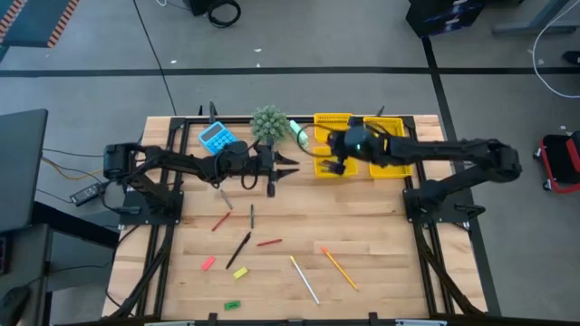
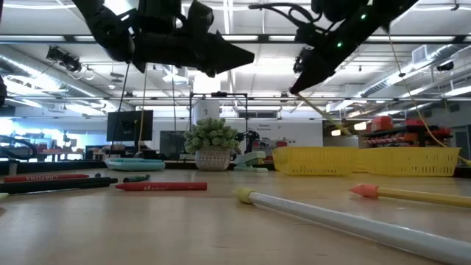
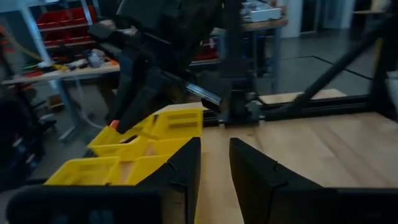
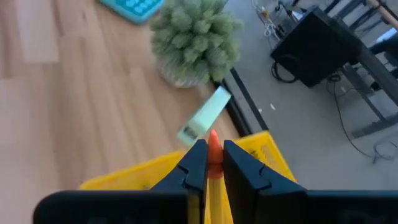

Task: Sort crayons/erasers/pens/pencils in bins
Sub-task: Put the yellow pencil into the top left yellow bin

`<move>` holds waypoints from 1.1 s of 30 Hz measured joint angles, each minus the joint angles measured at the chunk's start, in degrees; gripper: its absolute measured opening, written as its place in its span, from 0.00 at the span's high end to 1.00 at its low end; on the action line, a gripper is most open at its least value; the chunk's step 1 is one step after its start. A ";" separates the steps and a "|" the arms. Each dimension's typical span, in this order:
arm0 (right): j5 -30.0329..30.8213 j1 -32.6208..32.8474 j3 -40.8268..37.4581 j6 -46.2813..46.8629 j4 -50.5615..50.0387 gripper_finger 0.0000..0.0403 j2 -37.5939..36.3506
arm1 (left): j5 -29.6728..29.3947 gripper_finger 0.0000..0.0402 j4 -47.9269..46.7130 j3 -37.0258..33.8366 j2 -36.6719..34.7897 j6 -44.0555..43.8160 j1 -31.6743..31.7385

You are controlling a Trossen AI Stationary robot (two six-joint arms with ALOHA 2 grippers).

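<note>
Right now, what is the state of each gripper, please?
Left gripper: open, holding nothing.
Right gripper: shut on an orange pencil, above the bins.

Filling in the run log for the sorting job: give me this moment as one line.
right pincer: shut on pencil, over bins | left pincer: open, empty, raised mid-table | loose items still on table

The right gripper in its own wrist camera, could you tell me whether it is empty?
No, the right gripper is shut on an orange-tipped pencil, held above a yellow bin.
</note>
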 joint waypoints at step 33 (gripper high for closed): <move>-21.41 -23.49 5.70 -2.88 22.89 0.88 16.34 | 0.54 0.69 4.82 0.00 0.00 9.16 9.14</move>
